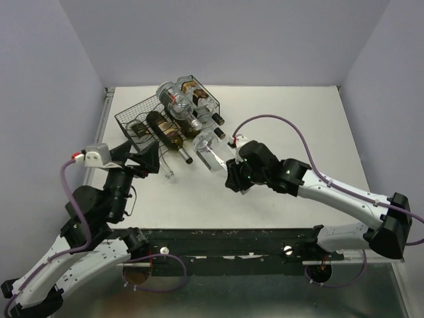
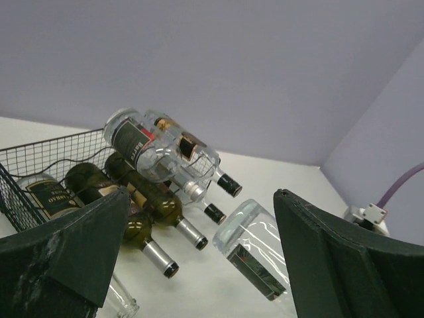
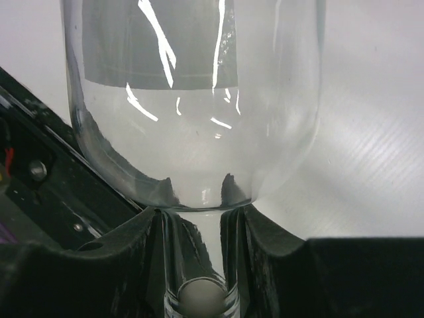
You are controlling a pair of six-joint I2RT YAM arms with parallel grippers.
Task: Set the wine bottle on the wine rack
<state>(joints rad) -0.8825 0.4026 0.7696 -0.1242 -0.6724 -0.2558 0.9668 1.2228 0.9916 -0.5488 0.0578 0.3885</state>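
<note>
Now gripped by its neck, the clear wine bottle [image 1: 211, 154] points base-first, just short of the wine rack [image 1: 124, 118].
The right gripper [image 1: 232, 173] clamps the neck, leaving the body free to slide into a cradle; the left gripper [image 1: 149, 159] hangs spread and empty beside the rack.

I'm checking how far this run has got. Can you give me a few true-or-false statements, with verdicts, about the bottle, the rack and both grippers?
1. The right gripper is shut on the neck of the clear bottle. True.
2. The clear bottle already lies in the wine rack. False: it is outside the rack, held by the right gripper.
3. The left gripper grips a dark bottle. False: its fingers are spread open and hold nothing.
4. The wine rack already holds several other bottles. True.
</note>
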